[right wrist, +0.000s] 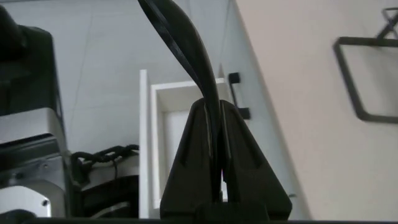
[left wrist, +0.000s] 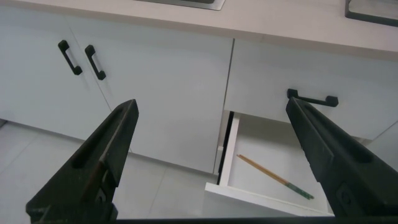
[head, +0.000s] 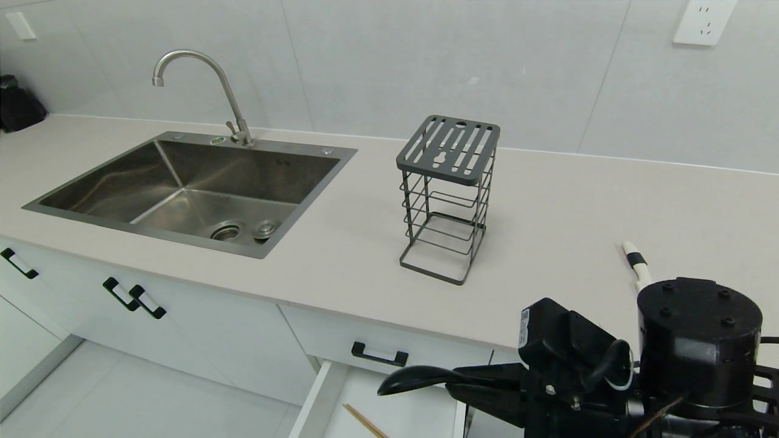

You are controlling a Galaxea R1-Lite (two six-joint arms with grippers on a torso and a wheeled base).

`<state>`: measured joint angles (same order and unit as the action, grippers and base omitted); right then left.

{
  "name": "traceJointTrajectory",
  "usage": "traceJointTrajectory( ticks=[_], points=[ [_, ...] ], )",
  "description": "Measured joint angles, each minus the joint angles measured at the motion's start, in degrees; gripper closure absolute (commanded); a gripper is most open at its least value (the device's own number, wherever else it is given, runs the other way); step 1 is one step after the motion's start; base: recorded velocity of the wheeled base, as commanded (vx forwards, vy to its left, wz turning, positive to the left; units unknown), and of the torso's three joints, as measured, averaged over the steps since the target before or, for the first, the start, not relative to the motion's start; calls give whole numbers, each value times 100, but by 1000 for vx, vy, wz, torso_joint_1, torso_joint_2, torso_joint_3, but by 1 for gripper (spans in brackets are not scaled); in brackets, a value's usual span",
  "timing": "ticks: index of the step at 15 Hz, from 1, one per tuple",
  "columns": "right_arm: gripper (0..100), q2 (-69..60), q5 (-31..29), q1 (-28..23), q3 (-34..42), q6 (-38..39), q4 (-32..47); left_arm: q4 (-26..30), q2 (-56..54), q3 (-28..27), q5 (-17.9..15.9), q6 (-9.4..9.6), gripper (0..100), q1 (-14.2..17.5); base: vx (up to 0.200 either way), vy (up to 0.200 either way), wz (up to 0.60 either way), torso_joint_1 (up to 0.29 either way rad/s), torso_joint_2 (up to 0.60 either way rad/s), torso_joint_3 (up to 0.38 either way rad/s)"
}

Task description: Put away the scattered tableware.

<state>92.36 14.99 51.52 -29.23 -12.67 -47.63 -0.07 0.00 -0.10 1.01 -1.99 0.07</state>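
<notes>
Partway: chopstick (left wrist: 274, 178) in drawer (left wrist: 231, 155), R gripper (right wrist: 214, 106) clamped on black spoon (head: 420, 377) over it, L gripper (left wrist: 211, 109) gaping empty, white utensil (head: 636, 261) pending near counter (head: 548, 213) front.

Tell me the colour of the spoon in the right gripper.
Black. The spoon shows clearest in the head view, clamped in the right gripper.

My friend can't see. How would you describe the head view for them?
The right pincer holds a black spoon above an open drawer with a wooden chopstick inside. Behind it, a pale countertop has a steel sink, a dark wire rack and a white utensil with a black band.
</notes>
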Motion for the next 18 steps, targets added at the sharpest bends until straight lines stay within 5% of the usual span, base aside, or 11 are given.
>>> traceJointTrajectory(
  ticks=[7, 18],
  points=[
    [100, 406, -917, 783, -638, 1802, -178, 0, 0, 0, 0, -1, 0, 0, 0, 0, 0, 0, 0, 0],
    [100, 880, -1020, 1408, -889, 1542, -183, 0, 0, 0, 2, 0, 0, 0, 0, 0, 0, 0, 0, 0]
  ],
)
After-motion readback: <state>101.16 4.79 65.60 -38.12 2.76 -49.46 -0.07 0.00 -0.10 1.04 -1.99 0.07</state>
